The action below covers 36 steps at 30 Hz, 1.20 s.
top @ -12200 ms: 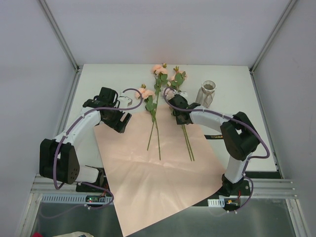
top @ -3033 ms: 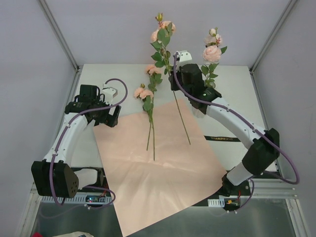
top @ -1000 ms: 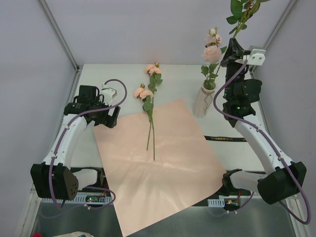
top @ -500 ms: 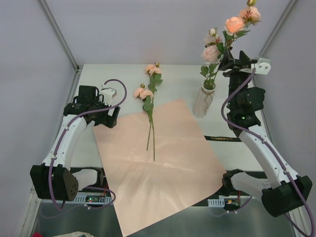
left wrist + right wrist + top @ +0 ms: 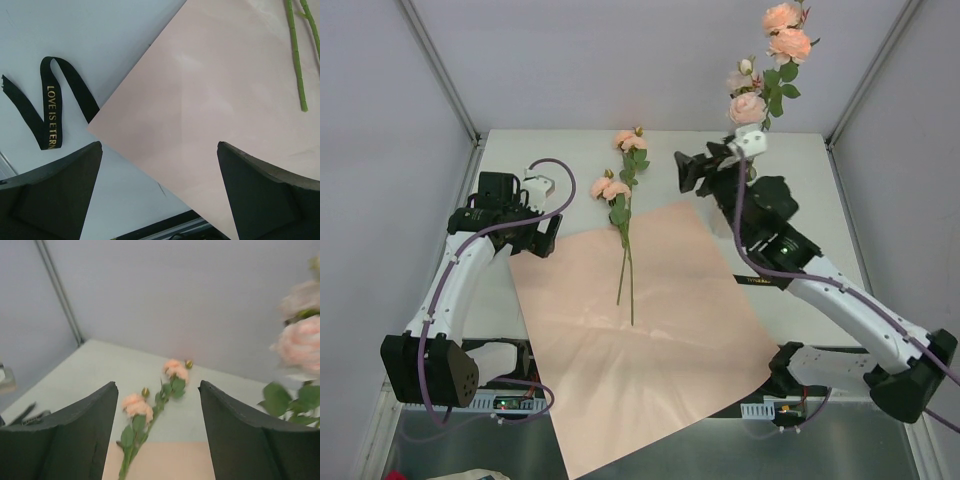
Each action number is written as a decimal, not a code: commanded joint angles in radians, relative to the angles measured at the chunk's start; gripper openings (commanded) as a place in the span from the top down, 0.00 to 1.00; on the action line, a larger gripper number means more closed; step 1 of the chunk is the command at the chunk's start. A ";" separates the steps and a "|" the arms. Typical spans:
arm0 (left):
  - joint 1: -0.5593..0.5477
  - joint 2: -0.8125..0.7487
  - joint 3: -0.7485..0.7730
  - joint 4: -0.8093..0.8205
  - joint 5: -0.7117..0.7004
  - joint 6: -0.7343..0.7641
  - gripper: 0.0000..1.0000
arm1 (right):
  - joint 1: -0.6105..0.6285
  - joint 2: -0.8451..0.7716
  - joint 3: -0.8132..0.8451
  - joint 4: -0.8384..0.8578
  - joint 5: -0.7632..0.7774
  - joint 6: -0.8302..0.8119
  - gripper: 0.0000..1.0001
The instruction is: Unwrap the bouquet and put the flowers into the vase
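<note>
Two flowers [image 5: 623, 215] lie side by side, blooms on the white table, stems on the flat pink paper [image 5: 650, 330]. Two more flowers [image 5: 766, 70] stand upright at the back right; the vase holding them is hidden behind my right arm. My right gripper [image 5: 686, 172] hangs open and empty above the table, left of those upright flowers. In the right wrist view the lying flowers [image 5: 150, 405] show between the open gripper [image 5: 157, 384], with a blurred upright bloom [image 5: 300, 340] at the right. My left gripper [image 5: 159, 145] is open and empty over the paper's [image 5: 225, 90] left corner.
A black ribbon [image 5: 50, 112] with gold letters lies loose on the table left of the paper. Another black lettered strip [image 5: 756, 281] lies by the paper's right edge, partly under my right arm. Grey walls and frame posts enclose the table [image 5: 550, 150].
My right gripper has opened and let go of a flower, which now stands among the upright ones. The right arm has risen high above the table. The left arm has risen a little.
</note>
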 commanded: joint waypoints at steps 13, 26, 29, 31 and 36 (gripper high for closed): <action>0.014 -0.050 0.005 -0.012 -0.077 0.000 0.01 | 0.088 0.674 0.274 -0.497 -0.114 0.101 0.47; 0.015 -0.055 -0.031 0.003 -0.069 0.013 0.01 | 0.088 0.861 0.303 -0.523 -0.217 0.164 0.50; 0.015 -0.060 -0.037 0.006 -0.069 0.017 0.01 | 0.088 0.886 0.299 -0.523 -0.229 0.175 0.51; 0.015 -0.060 -0.041 0.011 -0.076 0.022 0.01 | 0.088 0.901 0.296 -0.520 -0.234 0.180 0.52; 0.015 -0.060 -0.046 0.015 -0.073 0.022 0.01 | 0.088 0.930 0.300 -0.514 -0.241 0.192 0.53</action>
